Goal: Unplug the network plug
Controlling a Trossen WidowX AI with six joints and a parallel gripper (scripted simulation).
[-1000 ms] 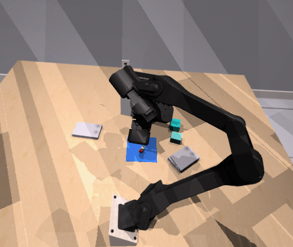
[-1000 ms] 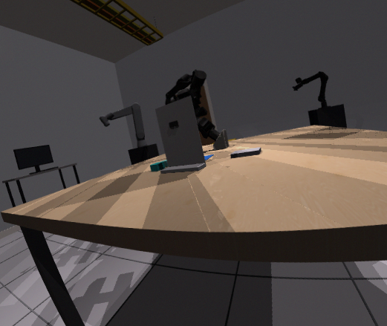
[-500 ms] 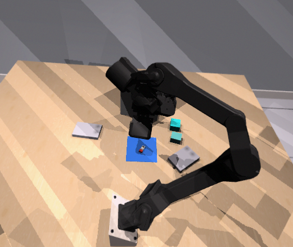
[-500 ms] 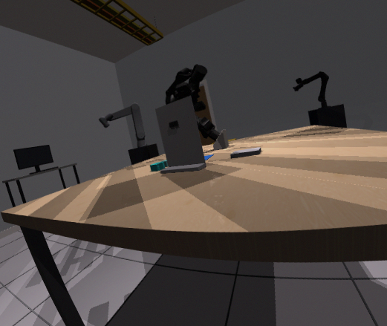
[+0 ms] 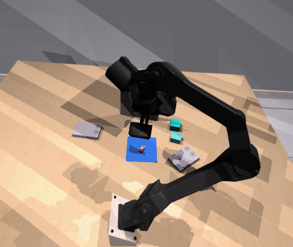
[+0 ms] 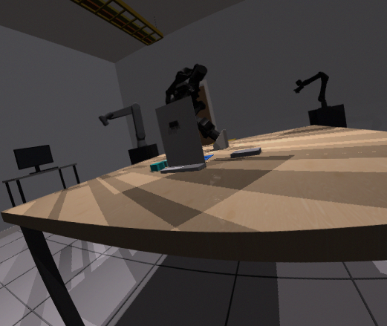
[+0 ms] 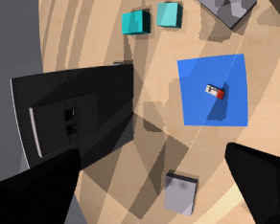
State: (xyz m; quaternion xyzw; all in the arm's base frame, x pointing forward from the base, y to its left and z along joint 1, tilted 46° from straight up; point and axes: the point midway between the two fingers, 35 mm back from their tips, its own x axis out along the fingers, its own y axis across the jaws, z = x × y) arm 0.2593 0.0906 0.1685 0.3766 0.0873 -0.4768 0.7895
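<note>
The small white and red plug (image 5: 142, 148) (image 7: 215, 91) lies on the blue marked square (image 5: 150, 157) (image 7: 194, 115), well inside its edges. My gripper (image 7: 155, 155) is wide open, with nothing between its fingers. It is above the table, between the square and the upright panel (image 6: 181, 145) (image 7: 112, 83), away from the plug. In the wrist view the left finger overlaps the panel's lower edge; whether they touch cannot be told. The socket block (image 7: 48, 131) on the panel shows two dark, empty openings. In the top view my arm hides most of the panel.
Two teal blocks (image 5: 175, 124) (image 5: 176, 137) (image 7: 135, 22) (image 7: 169, 14) stand to the right of the square in the top view. One grey slab (image 5: 87, 130) (image 7: 180, 193) lies to the left, another (image 5: 183, 158) (image 7: 230, 11) to the right, near my arm.
</note>
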